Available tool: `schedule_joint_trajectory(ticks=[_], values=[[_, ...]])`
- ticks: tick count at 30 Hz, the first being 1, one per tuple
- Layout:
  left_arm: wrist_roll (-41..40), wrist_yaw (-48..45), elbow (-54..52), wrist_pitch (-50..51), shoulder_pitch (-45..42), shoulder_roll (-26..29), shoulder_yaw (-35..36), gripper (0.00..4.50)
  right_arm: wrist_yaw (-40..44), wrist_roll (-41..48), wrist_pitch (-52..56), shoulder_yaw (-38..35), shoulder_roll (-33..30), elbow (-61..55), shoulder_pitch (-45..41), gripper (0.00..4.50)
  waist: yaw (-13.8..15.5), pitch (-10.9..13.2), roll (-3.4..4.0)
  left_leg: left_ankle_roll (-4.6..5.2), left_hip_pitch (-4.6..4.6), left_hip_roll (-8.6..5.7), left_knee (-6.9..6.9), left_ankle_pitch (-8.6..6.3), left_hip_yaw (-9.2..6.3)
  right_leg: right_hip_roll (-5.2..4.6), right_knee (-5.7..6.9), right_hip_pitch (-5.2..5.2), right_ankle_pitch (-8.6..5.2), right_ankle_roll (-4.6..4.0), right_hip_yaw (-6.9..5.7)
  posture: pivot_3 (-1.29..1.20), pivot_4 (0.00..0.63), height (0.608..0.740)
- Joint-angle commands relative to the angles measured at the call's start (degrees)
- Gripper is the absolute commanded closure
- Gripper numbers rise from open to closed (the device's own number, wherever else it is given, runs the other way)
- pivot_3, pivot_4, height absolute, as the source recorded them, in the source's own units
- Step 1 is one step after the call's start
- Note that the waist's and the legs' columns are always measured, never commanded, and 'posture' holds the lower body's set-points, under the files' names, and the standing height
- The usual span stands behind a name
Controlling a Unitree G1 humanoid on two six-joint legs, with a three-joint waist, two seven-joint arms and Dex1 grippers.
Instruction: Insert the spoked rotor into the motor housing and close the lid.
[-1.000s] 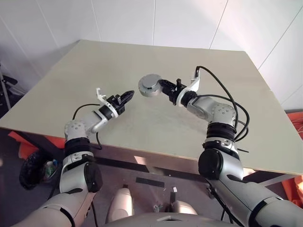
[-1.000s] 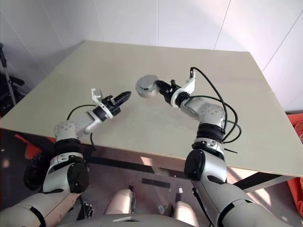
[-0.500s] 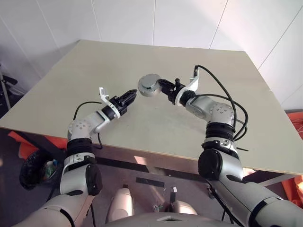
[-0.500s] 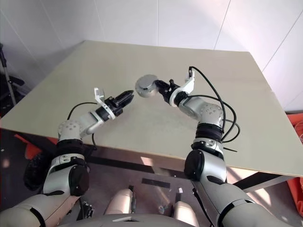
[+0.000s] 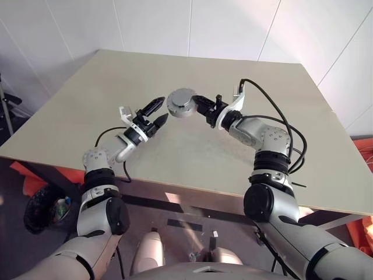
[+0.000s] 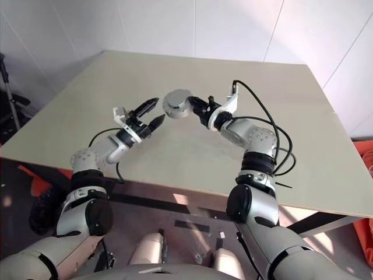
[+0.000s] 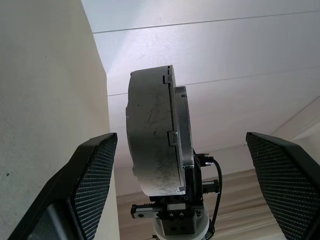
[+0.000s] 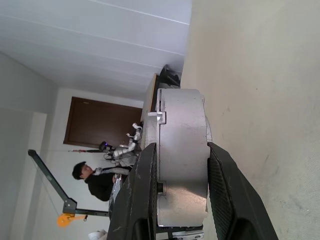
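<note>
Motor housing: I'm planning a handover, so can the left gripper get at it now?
Probably yes: the left gripper is open beside the motor housing, held by the right gripper; nothing stands between.

A pale beige table [image 5: 245, 151] spans the view, its top plain and matte (lightly speckled close up). It meets white panelled walls [image 5: 192, 26] at the far edges

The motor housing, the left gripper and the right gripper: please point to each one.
motor housing [image 5: 180, 102], left eye view, grey flat face.
left gripper [image 5: 157, 110], left eye view, between open fingertips.
right gripper [image 8: 181, 160], right wrist view, between fingertips clamping it.
</note>
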Motion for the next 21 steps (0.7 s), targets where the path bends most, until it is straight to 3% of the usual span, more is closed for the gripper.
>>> schedule_joint_trajectory(ticks=[1, 21], values=[[-1.8, -1.8, 1.3, 1.3, -2.3, 0.3, 0.0, 0.13, 0.2, 4.3, 1.0, 0.0, 0.4, -4.6, -1.6, 3.29, 0.0, 0.0, 0.0, 0.0, -0.01, 0.0, 0.02, 0.0, 0.0, 0.0, 0.0, 0.0, 0.01, 0.01, 0.0, 0.0, 0.0, 0.74], [3.2, -8.2, 6.3, -1.3, -3.9, 1.2, -2.7, 0.13, -0.4, 7.7, 5.5, 4.0, 1.4, -10.5, 1.3, 3.29, 0.1, 0.0, 0.0, 0.0, -0.04, -0.01, 0.05, 0.0, -0.01, -0.04, -0.01, 0.02, 0.05, 0.07, -0.02, 0.0, 0.0, 0.74]])
